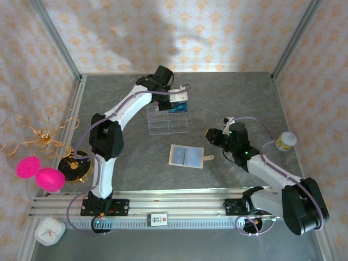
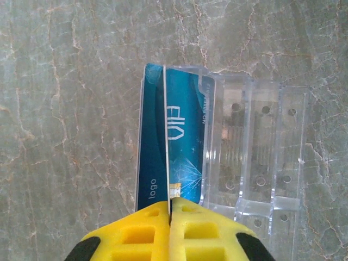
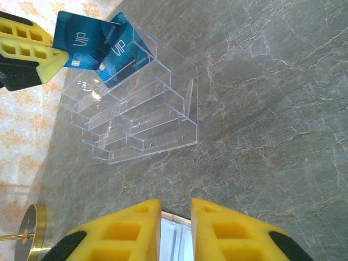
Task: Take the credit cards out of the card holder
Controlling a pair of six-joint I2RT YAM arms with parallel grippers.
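White letters are spelling "VIP" on the blue credit card (image 2: pixel 185 136) in the left wrist view. Along its far edge a small line is starting "NO 8888", the rest being too fine to read. The same credit card is also showing the word "logo". In the right wrist view both cards are showing "VIP". The white label (image 1: pixel 158 219) on the rail along the table's near edge is carrying marks too small to read.
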